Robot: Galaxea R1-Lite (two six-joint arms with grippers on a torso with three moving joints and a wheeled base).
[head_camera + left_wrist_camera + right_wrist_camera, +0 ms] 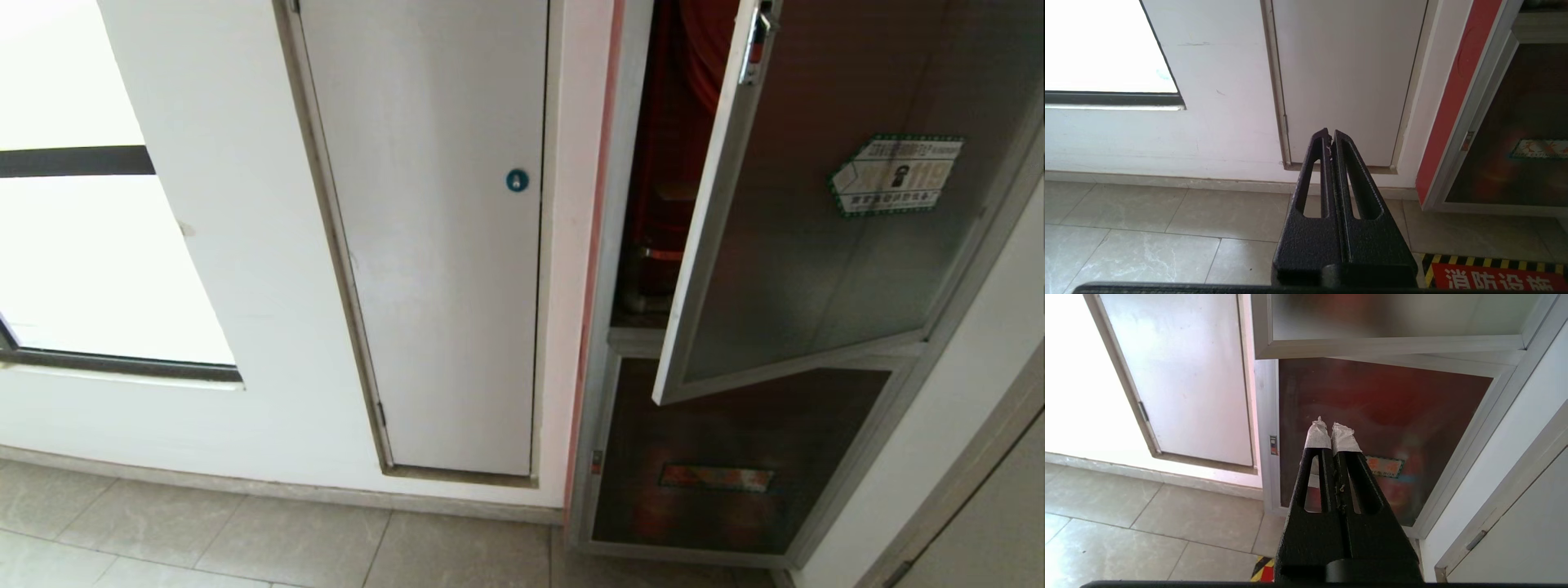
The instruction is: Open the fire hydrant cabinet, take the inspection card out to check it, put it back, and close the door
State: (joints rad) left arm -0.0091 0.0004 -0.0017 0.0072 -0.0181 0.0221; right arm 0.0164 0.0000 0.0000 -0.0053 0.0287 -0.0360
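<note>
The fire hydrant cabinet (pixel 608 245) stands at the right of the head view, framed in brushed silver metal. Its door (pixel 816 245) of dark glass is swung partly open towards me, the red-and-metal latch (pixel 757 41) at its upper free edge. Through the gap I see the red interior (pixel 678 122). The inspection card is on the open door. Neither arm shows in the head view. My left gripper (pixel 1329 136) is shut and empty, low before the white wall. My right gripper (pixel 1331 430), its tips wrapped in white tape, is shut and empty below the open door's lower edge (pixel 1392 345).
A smaller dark-glass door (pixel 735 457) fills the cabinet's lower part. Left of the cabinet is a white panel door (pixel 433 245) with a round blue lock (pixel 517 180), then a bright window (pixel 82 245). A red sign with yellow-black stripes (pixel 1494 275) lies on the tiled floor. Another door (pixel 988 514) stands at far right.
</note>
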